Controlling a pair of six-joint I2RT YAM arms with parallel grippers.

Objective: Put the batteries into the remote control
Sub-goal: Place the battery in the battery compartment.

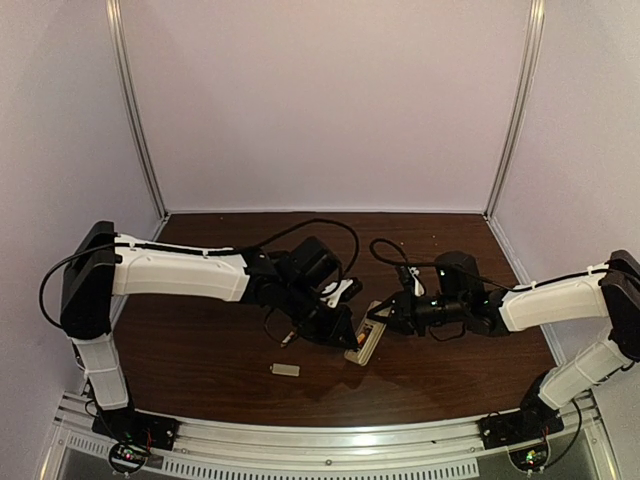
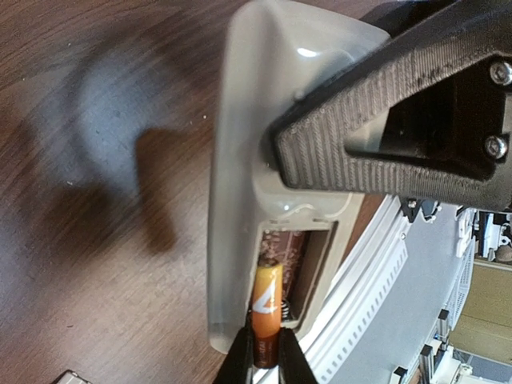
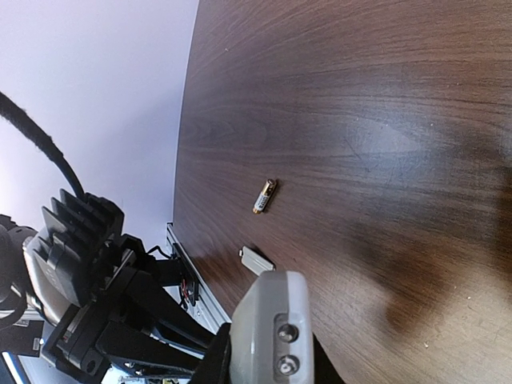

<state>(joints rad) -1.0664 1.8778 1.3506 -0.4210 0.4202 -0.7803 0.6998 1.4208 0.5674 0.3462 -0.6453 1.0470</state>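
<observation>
The remote control (image 2: 240,160) lies back-up, pale beige, with its battery bay (image 2: 300,264) open. My right gripper (image 3: 268,364) is shut on one end of it; in the left wrist view its black finger (image 2: 384,120) presses across the remote's back. My left gripper (image 2: 266,356) is shut on a copper-gold battery (image 2: 267,300), whose upper end is inside the bay's left slot. A second battery (image 3: 265,196) lies loose on the table. From above, the left gripper (image 1: 340,328) and right gripper (image 1: 385,318) meet over the remote (image 1: 363,343).
A small flat pale grey plate (image 1: 285,370) lies on the dark wood table (image 1: 200,350) near the front, also seen as the plate (image 3: 256,259) beside the remote's end. The metal rail (image 1: 320,440) runs along the near edge. White walls enclose the table.
</observation>
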